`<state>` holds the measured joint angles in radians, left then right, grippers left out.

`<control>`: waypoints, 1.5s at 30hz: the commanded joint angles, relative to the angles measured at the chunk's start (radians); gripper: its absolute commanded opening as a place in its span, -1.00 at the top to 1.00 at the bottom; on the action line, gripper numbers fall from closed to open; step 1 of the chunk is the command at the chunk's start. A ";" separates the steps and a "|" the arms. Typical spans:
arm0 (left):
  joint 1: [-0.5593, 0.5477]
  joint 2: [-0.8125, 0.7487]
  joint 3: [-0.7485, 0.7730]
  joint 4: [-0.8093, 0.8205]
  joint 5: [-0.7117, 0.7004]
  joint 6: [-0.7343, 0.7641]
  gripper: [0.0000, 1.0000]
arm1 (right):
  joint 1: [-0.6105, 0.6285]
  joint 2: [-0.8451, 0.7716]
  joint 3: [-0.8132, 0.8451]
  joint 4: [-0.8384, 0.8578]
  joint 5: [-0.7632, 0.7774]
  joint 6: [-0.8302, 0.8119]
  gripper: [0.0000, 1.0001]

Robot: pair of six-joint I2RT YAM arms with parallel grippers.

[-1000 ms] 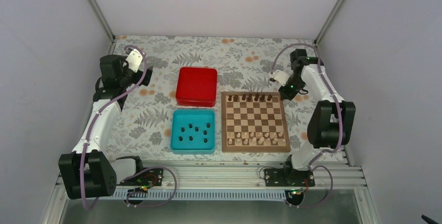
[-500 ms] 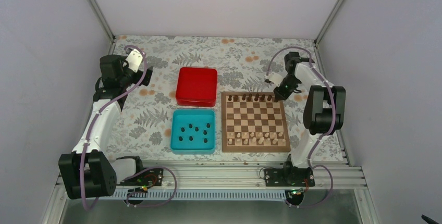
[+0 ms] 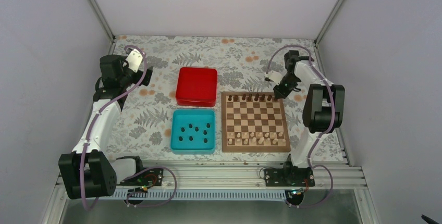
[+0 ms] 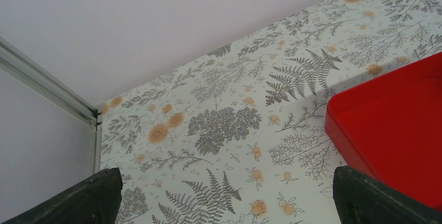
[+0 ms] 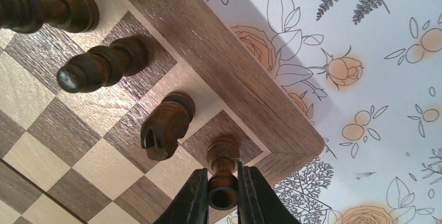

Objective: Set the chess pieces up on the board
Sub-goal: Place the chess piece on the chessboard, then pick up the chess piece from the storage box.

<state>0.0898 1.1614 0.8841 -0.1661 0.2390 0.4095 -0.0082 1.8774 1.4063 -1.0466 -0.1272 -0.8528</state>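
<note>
The wooden board lies right of centre. Several dark chess pieces stand along its far row and pale ones along its near row. Several more dark pieces lie in the teal tray. My right gripper is shut on a dark rook that stands on the board's far right corner square, next to a dark knight; it also shows in the top view. My left gripper hovers open and empty at the far left, its fingertips wide apart over the tablecloth.
A red square box sits behind the teal tray; its corner shows in the left wrist view. The floral tablecloth runs to the enclosure walls. A metal rail runs along the near edge.
My right arm has moved slightly left and brought the rook down onto the board's far right corner. The left arm has not moved.
</note>
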 commanded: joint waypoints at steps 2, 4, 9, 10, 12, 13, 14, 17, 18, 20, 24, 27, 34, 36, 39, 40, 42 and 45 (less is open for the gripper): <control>0.005 0.009 -0.001 0.014 0.015 0.008 -1.00 | -0.005 0.012 0.019 -0.014 -0.015 -0.015 0.76; 0.005 0.011 -0.001 0.014 0.015 0.007 -1.00 | -0.005 0.016 0.016 -0.009 -0.009 -0.016 0.76; 0.005 0.010 -0.002 0.014 0.014 0.009 -1.00 | -0.004 0.020 0.018 -0.004 -0.011 -0.015 0.71; 0.005 0.011 -0.001 0.014 0.013 0.009 -1.00 | -0.004 0.018 0.020 -0.004 -0.013 -0.016 0.66; 0.005 0.012 -0.001 0.014 0.013 0.009 -1.00 | -0.004 0.007 0.020 0.004 -0.014 -0.015 0.48; 0.005 0.012 -0.001 0.014 0.013 0.009 -1.00 | -0.004 0.001 0.024 0.005 -0.017 -0.017 0.42; 0.005 0.011 -0.001 0.014 0.014 0.009 -1.00 | -0.005 -0.006 0.026 0.001 -0.022 -0.019 0.38; 0.005 0.013 0.000 0.014 0.011 0.009 -1.00 | -0.006 -0.039 0.042 0.003 -0.023 -0.016 0.18; 0.005 0.014 -0.001 0.015 0.011 0.008 -1.00 | -0.005 -0.052 0.048 0.000 -0.023 -0.016 0.15; 0.005 0.012 -0.001 0.014 0.010 0.007 -1.00 | -0.006 -0.092 0.060 -0.013 -0.023 -0.013 0.09; 0.005 0.011 -0.002 0.016 0.010 0.009 -1.00 | -0.006 -0.180 0.074 -0.043 -0.020 -0.011 0.04; 0.005 0.012 -0.002 0.016 0.013 0.008 -1.00 | 0.000 -0.254 0.081 -0.085 -0.040 -0.010 0.01; 0.005 0.008 0.003 0.013 0.016 0.005 -1.00 | 0.249 -0.373 0.056 -0.138 0.016 0.077 -0.04; 0.005 0.006 0.004 0.011 0.016 0.004 -1.00 | 0.370 -0.375 0.078 -0.144 0.039 0.135 -0.05; 0.005 0.001 0.005 0.010 0.012 0.002 -1.00 | 0.541 -0.339 0.133 -0.164 0.040 0.206 -0.05; 0.005 0.000 0.004 0.010 0.012 0.002 -1.00 | 0.603 -0.325 0.147 -0.165 0.034 0.224 -0.04; 0.005 0.000 0.005 0.009 0.010 0.000 -1.00 | 0.710 -0.290 0.168 -0.163 -0.006 0.239 -0.05; 0.005 0.002 0.006 0.008 0.007 0.000 -1.00 | 0.867 -0.206 0.185 -0.139 -0.037 0.249 -0.03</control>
<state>0.0898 1.1675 0.8841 -0.1661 0.2398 0.4099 0.7113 1.5871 1.5593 -1.1790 -0.1204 -0.6720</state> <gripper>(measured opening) 0.999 0.522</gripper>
